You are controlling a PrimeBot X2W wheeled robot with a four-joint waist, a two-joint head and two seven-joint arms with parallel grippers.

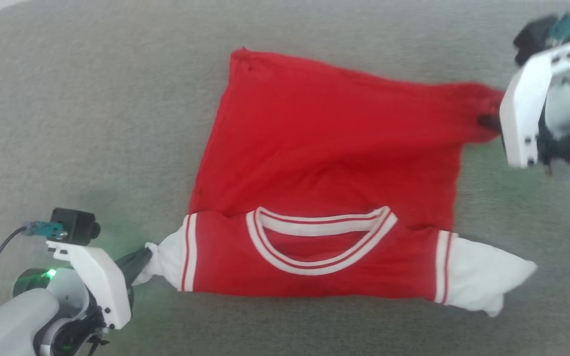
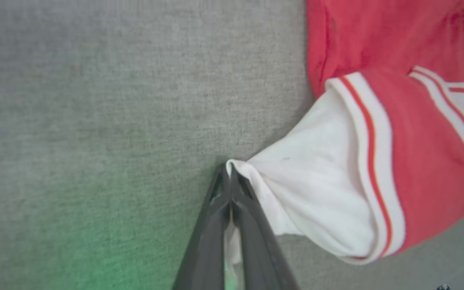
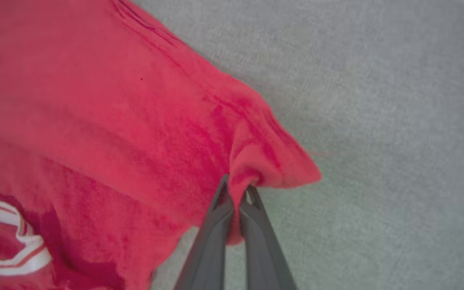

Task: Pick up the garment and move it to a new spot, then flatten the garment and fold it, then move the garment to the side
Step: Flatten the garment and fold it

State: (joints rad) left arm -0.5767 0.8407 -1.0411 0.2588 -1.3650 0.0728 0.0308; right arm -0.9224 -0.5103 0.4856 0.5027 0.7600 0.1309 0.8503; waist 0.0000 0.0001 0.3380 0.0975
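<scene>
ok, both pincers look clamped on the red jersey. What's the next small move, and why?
Probably lower the right pincer and set its corner down. The left pincer is shut on the white short sleeve, the right pincer on the far hem corner of the red jersey-style T-shirt, which lies rumpled on the grey fabric surface. Both ends gripped, the left can anchor the sleeve while the right lays the corner down.

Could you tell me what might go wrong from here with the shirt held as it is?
1. The left claw pinches only the tip of the left sleeve; a pull could slip it free.
2. The right claw grips a bunched hem corner, diagonal to that sleeve, so tension may skew the shirt rather than flatten it.
3. The right sleeve lies loose and crumpled; it may tuck under.
</scene>
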